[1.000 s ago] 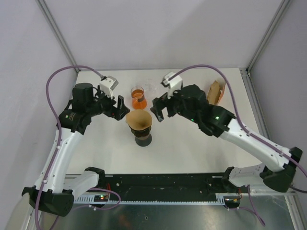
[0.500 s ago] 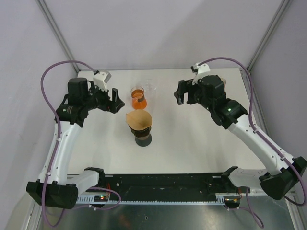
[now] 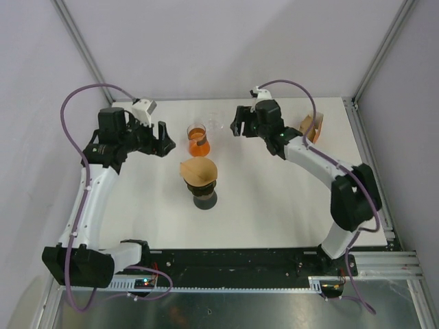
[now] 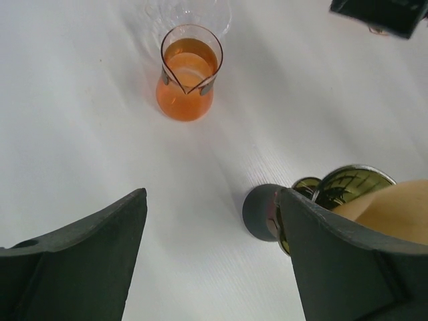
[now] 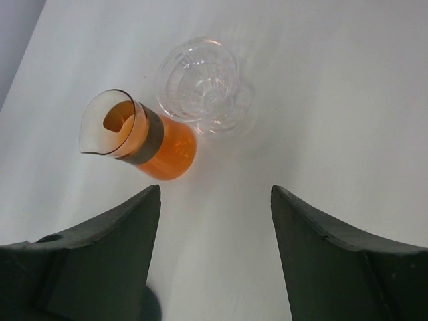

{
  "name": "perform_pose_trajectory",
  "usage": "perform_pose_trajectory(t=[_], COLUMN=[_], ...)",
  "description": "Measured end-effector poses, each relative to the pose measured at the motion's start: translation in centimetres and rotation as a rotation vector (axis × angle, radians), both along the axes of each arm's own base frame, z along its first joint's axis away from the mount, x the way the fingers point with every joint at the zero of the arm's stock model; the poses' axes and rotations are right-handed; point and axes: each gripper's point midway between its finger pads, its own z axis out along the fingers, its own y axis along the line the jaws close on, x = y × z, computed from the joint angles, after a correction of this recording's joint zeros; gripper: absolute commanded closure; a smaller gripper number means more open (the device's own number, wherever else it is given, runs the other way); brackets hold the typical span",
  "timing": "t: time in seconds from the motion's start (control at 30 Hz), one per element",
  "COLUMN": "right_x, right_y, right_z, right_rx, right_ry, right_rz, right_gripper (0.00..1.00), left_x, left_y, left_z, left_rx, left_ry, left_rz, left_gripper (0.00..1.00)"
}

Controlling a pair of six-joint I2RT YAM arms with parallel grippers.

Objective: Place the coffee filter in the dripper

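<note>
A brown paper coffee filter (image 3: 199,170) sits open in the top of a shiny metal dripper (image 3: 204,199) on a dark grey base, mid-table. In the left wrist view the filter (image 4: 394,210) and the dripper's gold rim (image 4: 348,182) show at the right edge, partly behind my right finger. My left gripper (image 3: 163,140) hangs open and empty to the upper left of the filter, apart from it (image 4: 210,200). My right gripper (image 3: 238,127) is open and empty farther back, just right of the carafe (image 5: 215,190).
An orange-filled glass carafe (image 3: 197,139) stands between the two grippers (image 4: 187,80) (image 5: 144,137). A clear ribbed glass cone (image 5: 204,83) sits just behind it (image 3: 217,124). A holder of brown filters (image 3: 310,130) stands at the back right.
Both grippers have drawn away from the filter. The left moved back and left; the right swung out, then came in to the right of the carafe with its jaws a little narrower. The filter stays on the dripper.
</note>
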Motion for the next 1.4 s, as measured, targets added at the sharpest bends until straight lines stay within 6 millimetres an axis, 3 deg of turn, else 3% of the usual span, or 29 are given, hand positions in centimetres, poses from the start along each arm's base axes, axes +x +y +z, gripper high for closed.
perform_pose_trajectory(t=[0.1,0.2,0.47,0.83,0.97,1.2,1.4], right_x=[1.1,1.4,1.3,-1.1,-1.7,-2.4,-3.0], right_y=[1.5,2.4,3.8,5.6,5.6,4.3,3.5], right_z=[-2.3,-3.2,-1.9,-3.3,-3.9,-2.8,-1.6], right_rx=[0.023,0.041,0.076,0.039,0.019,-0.007,-0.008], right_ry=[0.036,0.054,0.029,0.084,0.102,0.087,0.063], right_rz=[0.021,0.046,0.102,0.155,0.149,0.127,0.118], right_gripper=[0.29,0.29,0.29,0.28,0.28,0.27,0.26], left_x=[1.0,2.2,6.2,13.9,16.4,17.3,17.6], left_y=[0.0,-0.1,-0.4,-0.8,-1.8,-2.9,-3.0], left_z=[-0.6,-2.1,-7.5,-7.9,-9.3,-13.7,-14.3], left_rx=[-0.006,-0.008,0.029,0.043,0.046,0.089,0.103], left_ry=[0.013,0.059,0.188,0.093,0.093,0.169,0.175], left_rz=[0.012,0.028,0.091,0.159,0.151,0.149,0.153], left_gripper=[0.21,0.25,0.29,0.3,0.34,0.5,0.65])
